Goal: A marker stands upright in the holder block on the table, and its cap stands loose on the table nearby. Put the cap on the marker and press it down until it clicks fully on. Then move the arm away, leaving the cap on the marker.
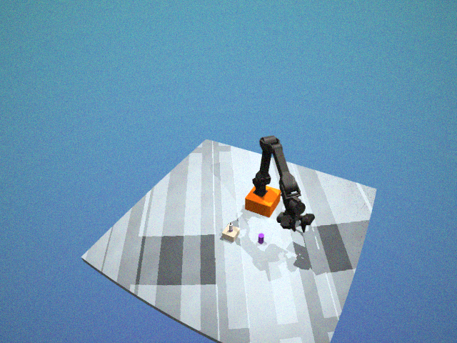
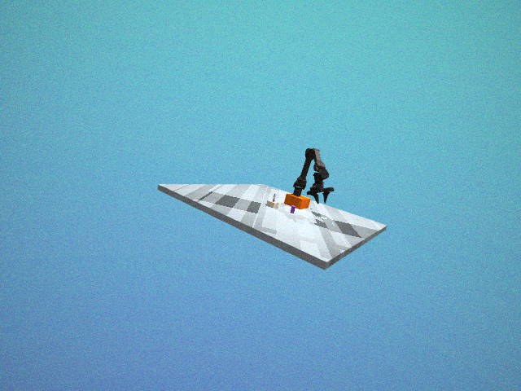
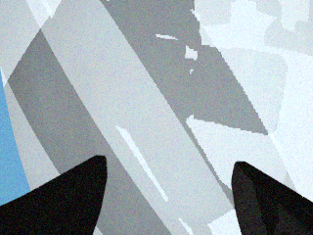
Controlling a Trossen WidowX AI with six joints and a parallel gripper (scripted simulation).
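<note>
Upright on the table [image 1: 177, 258], the purple cap [image 1: 260, 238] stands apart from the holder block [image 1: 230, 234], which holds the uncapped marker [image 1: 230, 226]. Bare tabletop separates cap and gripper [image 1: 298, 223], which hangs half-open and empty beside the orange base [image 1: 263, 201], fingertips pointing down.

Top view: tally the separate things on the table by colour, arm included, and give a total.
Purple: 1, the cap
Beige: 1, the holder block
Grey-white: 1, the marker standing in the block
Orange: 1, the arm's base
Black: 1, the arm, with its gripper open and holding nothing
Total: 5
</note>
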